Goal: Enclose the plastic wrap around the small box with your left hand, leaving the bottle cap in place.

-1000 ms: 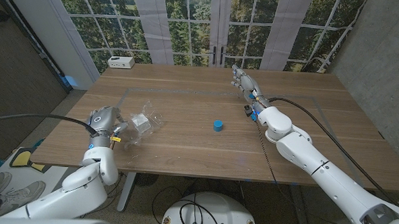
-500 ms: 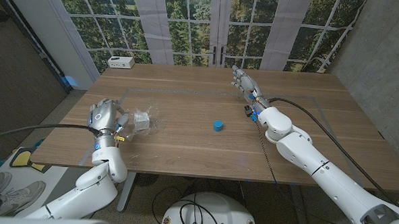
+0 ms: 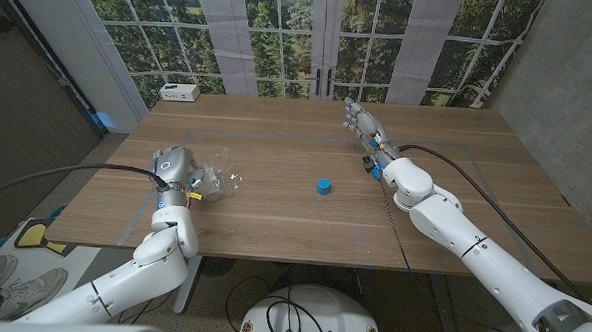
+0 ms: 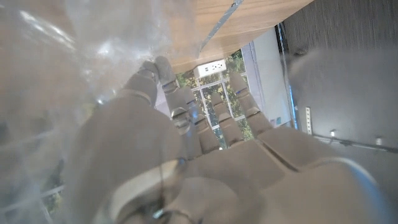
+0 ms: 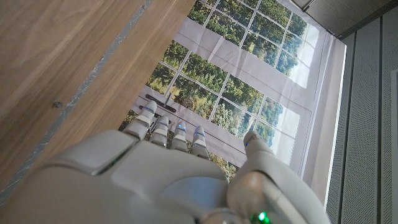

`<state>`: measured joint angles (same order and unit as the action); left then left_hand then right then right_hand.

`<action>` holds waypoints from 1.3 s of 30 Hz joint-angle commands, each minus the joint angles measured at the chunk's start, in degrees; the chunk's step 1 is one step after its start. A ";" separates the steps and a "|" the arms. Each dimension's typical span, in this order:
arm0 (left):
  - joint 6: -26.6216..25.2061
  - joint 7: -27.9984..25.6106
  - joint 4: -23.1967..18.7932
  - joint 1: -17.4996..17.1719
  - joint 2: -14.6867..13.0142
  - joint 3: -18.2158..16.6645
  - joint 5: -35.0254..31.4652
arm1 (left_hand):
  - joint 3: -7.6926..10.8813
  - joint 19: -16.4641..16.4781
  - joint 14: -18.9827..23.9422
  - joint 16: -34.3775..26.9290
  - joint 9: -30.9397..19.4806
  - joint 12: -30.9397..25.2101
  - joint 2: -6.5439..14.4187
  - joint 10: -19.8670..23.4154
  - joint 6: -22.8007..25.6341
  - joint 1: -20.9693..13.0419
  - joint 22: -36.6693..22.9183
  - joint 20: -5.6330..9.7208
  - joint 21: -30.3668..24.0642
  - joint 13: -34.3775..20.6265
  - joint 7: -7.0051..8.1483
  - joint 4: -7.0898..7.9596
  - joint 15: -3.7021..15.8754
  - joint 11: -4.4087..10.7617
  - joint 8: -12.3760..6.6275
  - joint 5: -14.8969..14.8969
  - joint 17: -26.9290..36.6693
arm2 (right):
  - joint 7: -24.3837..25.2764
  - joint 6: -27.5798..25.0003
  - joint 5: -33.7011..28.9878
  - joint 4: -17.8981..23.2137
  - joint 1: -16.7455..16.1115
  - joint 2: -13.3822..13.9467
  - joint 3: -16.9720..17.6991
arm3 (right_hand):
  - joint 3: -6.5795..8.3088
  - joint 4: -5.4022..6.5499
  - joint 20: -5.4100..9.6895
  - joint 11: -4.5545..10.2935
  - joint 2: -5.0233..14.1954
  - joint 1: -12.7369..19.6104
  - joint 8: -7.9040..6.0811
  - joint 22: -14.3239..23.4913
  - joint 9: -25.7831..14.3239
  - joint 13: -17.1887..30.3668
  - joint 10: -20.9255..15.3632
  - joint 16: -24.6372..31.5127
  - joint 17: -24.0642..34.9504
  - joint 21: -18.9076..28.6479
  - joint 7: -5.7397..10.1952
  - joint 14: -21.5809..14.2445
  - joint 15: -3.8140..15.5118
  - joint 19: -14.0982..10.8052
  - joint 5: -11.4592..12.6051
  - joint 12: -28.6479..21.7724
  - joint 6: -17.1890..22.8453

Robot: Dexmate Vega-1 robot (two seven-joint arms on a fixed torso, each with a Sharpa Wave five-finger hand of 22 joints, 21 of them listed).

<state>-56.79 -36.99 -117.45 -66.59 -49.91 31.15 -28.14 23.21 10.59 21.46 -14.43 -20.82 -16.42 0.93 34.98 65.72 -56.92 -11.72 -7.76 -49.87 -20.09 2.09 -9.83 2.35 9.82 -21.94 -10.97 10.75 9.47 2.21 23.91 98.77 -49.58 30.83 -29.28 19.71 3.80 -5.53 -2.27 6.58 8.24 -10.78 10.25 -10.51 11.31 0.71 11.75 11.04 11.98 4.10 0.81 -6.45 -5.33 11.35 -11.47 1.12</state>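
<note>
On the left part of the wooden surface, the left hand sits right against the crumpled clear plastic wrap. In the head view the hand's grey back hides its fingers, so I cannot tell from there whether they grip the film. In the left wrist view the fingers reach forward only slightly apart, with cloudy plastic wrap draped across the thumb side of the hand; the film touches the hand, but a real hold on it cannot be made out. The small box is not distinct inside the wrinkled film.

The blue bottle cap stands upright near the middle of the surface, well apart from the wrap and from both hands.

The right hand is at the far side of the surface, its fingers stretched toward the windows and holding nothing. The right wrist view shows those fingers straight and side by side, the thumb set apart from them, above bare wood.

A white power strip lies at the far left corner.
</note>
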 commanded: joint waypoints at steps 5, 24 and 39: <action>-8.26 10.77 5.52 11.99 -1.75 16.35 -11.45 | -0.81 0.25 0.74 -0.23 0.09 -0.27 0.07 0.47 0.44 -0.79 -0.11 1.20 -0.49 -0.47 0.42 0.37 5.29 0.86 0.00 0.40 0.30 | -1.09 0.92 0.54 -2.53 1.39 -0.74 -0.22 | 0.59 0.00 -0.09 -0.48 -0.53 -0.15 -0.31 0.16 -0.22 0.15 0.21 0.00 0.24 -0.06 -0.08 -0.56 -0.17 -0.41 -0.17 -0.07 0.28; 4.66 -2.39 2.15 0.95 -3.01 5.01 -8.95 | -6.05 -0.93 -1.34 1.10 -1.86 2.28 -4.68 -6.20 -15.39 -1.50 0.34 2.50 -1.42 -2.56 7.78 1.52 5.11 0.77 2.90 -0.08 0.83 | -1.93 1.28 0.90 -3.75 2.25 -0.54 0.06 | 0.62 -0.03 -0.02 -0.57 -0.56 -0.16 -0.27 0.15 -0.22 0.16 0.26 -0.01 0.23 -0.03 -0.03 -0.72 -0.19 -0.55 -0.17 -0.05 0.22; 11.21 -6.39 -4.31 -9.89 -4.16 -5.95 -3.91 | -8.66 -2.25 -2.92 1.80 -2.35 2.47 -5.98 -7.83 -15.66 2.75 0.51 2.00 -0.99 -3.31 7.93 3.27 3.98 0.10 1.77 -1.14 1.30 | -1.31 1.44 0.82 -1.58 0.84 0.17 0.39 | 0.65 0.03 0.10 -0.42 -0.51 -0.23 -0.28 0.15 -0.23 0.16 0.27 -0.04 0.26 -0.04 -0.01 -0.73 -0.09 -0.55 -0.16 -0.05 0.28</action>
<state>-49.70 -40.02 -117.99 -69.48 -53.52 32.12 -34.95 14.64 8.64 18.95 -12.76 -23.00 -13.97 -5.27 27.30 49.85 -54.76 -11.18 -5.65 -50.97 -23.28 10.33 -6.72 2.36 10.13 -19.73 -11.69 11.88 7.79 3.71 24.75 95.38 -47.69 30.32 -29.22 19.94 3.56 -5.53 -2.57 6.58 8.24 -10.78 10.25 -10.51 11.31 1.03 11.75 11.04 11.98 3.89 0.20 -6.45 -5.33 11.35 -11.48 1.32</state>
